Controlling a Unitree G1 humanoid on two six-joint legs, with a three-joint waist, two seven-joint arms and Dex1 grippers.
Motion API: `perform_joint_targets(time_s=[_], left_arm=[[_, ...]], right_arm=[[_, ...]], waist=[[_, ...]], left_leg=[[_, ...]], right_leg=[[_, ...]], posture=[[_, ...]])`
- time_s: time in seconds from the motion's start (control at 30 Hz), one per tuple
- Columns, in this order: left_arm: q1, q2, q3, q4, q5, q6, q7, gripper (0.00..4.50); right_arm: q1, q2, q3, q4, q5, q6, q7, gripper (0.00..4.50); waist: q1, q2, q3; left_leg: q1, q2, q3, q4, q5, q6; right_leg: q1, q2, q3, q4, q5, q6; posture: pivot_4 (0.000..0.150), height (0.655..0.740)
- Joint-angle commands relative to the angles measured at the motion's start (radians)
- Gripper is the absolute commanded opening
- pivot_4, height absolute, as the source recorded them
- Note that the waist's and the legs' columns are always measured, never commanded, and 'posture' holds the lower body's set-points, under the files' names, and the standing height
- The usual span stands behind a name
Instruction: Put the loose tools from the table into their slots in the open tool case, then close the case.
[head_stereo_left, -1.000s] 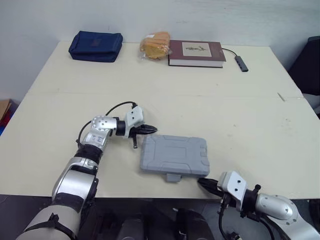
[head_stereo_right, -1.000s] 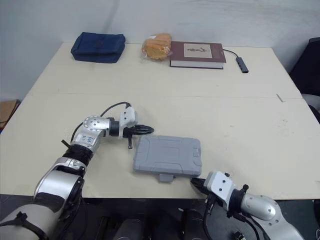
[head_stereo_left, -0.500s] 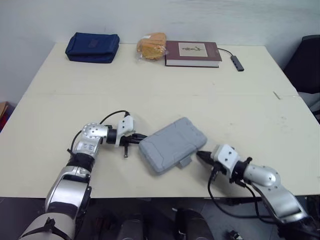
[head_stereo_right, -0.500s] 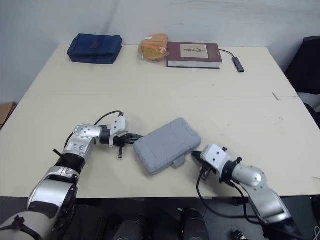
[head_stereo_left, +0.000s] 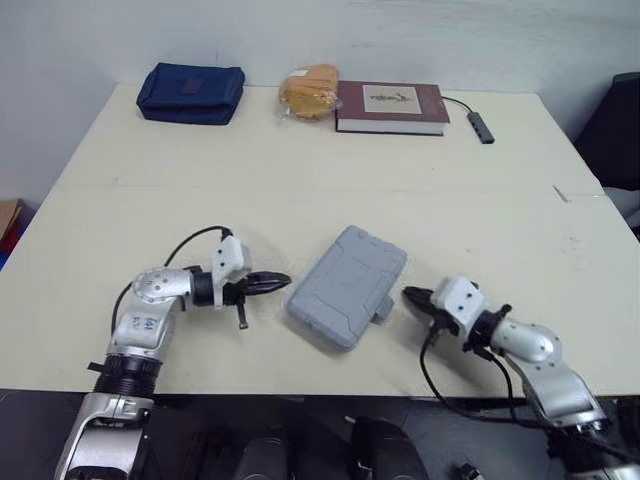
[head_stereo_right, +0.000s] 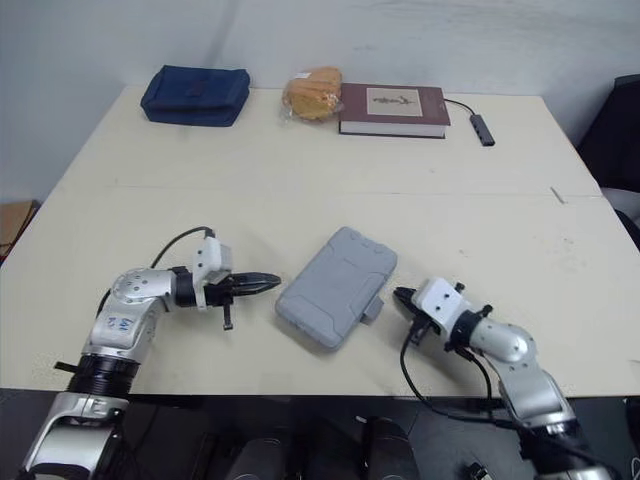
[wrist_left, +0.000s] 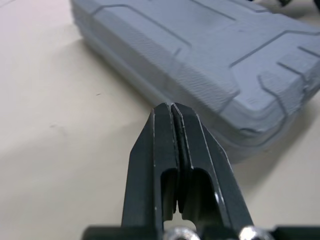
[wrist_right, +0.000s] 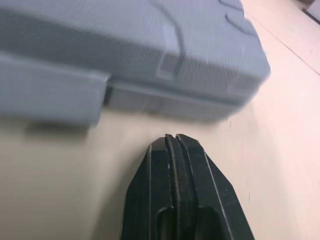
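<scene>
A grey plastic tool case (head_stereo_left: 349, 285) lies closed on the table, turned at an angle, its latch tab (head_stereo_left: 381, 308) facing the front right. My left gripper (head_stereo_left: 281, 281) is shut and empty, its tip just left of the case's near-left corner. The left wrist view looks past those fingertips (wrist_left: 172, 107) at the case's ribbed lid (wrist_left: 200, 45). My right gripper (head_stereo_left: 409, 294) is also shut and empty, a short way right of the latch tab. In the right wrist view the case's side wall (wrist_right: 150, 60) and tab (wrist_right: 50, 92) lie just ahead of it.
Along the table's far edge lie a dark blue pouch (head_stereo_left: 191, 92), a bagged bread roll (head_stereo_left: 308, 90), a maroon book (head_stereo_left: 390, 107) and a small cabled adapter (head_stereo_left: 482, 126). A black chair (head_stereo_left: 620, 130) stands off the right side. The table (head_stereo_left: 300, 200) is bare between them and the case.
The case has turned further counter-clockwise and slid slightly away from me. My left gripper drew back from it. My right gripper moved up to the case's right side. The camera shifted slightly.
</scene>
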Motion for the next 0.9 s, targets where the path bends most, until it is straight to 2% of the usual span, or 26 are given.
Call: perform_joint_targets(time_s=[0.03, 0.1, 0.23, 0.33, 0.47, 0.53, 0.63, 0.9], left_arm=[[-0.075, -0.013, 0.010, -0.019, -0.076, 0.014, -0.047, 0.02], [-0.119, -0.034, -0.024, -0.038, -0.100, 0.037, -0.090, 0.02], [-0.236, -0.154, -0.191, -0.003, -0.004, 0.062, -0.079, 0.02], [-0.283, -0.204, -0.261, 0.037, 0.039, 0.077, -0.082, 0.02], [-0.348, -0.268, -0.315, 0.150, 0.119, 0.058, -0.009, 0.02], [-0.365, -0.271, -0.364, 0.211, 0.194, 0.058, 0.022, 0.02], [-0.358, -0.243, -0.439, 0.251, 0.274, -0.017, -0.018, 0.02], [-0.346, -0.230, -0.443, 0.273, 0.285, 0.019, 0.005, 0.02]], right_arm=[[0.071, -0.016, -0.084, -0.134, 0.053, 0.026, -0.001, 0.00], [0.123, -0.017, -0.115, -0.216, 0.080, 0.042, -0.003, 0.00], [0.199, -0.003, -0.093, -0.345, 0.104, 0.100, -0.001, 0.00], [0.184, 0.009, -0.065, -0.351, 0.072, 0.136, -0.018, 0.00], [0.146, 0.020, -0.034, -0.346, 0.049, 0.174, -0.023, 0.00], [0.130, 0.022, -0.015, -0.340, 0.038, 0.197, -0.018, 0.00], [0.096, 0.030, 0.020, -0.294, 0.008, 0.201, -0.023, 0.00], [0.034, 0.063, 0.087, -0.222, -0.011, 0.209, 0.007, 0.00]], waist=[[0.005, 0.000, 0.000], [0.005, 0.000, 0.000], [0.020, 0.001, 0.001], [0.024, 0.001, 0.001], [0.013, 0.001, 0.001], [0.014, 0.001, 0.001], [0.020, 0.002, 0.000], [0.020, 0.002, -0.001]], left_leg=[[0.000, 0.000, 0.000, 0.000, 0.000, 0.000], [0.000, 0.000, 0.000, 0.000, 0.000, 0.000], [0.000, 0.000, 0.000, 0.000, 0.000, 0.000], [0.000, -0.002, 0.001, 0.000, 0.001, 0.001], [0.000, -0.001, 0.002, -0.001, 0.000, 0.001], [0.001, 0.000, 0.002, -0.001, 0.001, 0.000], [0.001, 0.000, 0.002, -0.001, 0.001, 0.000], [0.004, 0.000, 0.000, 0.000, 0.000, 0.001]], right_leg=[[0.000, 0.001, 0.000, 0.000, 0.000, 0.000], [0.000, 0.001, 0.000, 0.000, 0.000, 0.000], [0.000, 0.003, 0.000, 0.000, 0.000, 0.000], [0.001, 0.004, 0.000, -0.002, 0.001, 0.002], [0.000, 0.005, 0.001, -0.002, 0.001, 0.002], [0.000, 0.006, 0.000, -0.001, 0.001, 0.001], [0.001, 0.005, 0.000, -0.001, 0.001, 0.001], [0.004, 0.002, 0.001, -0.003, 0.000, 0.001]], posture=[[0.150, 0.7400], [0.150, 0.7400], [0.150, 0.7400], [0.150, 0.7400], [0.150, 0.7400], [0.150, 0.7400], [0.150, 0.7400], [0.150, 0.7400]])
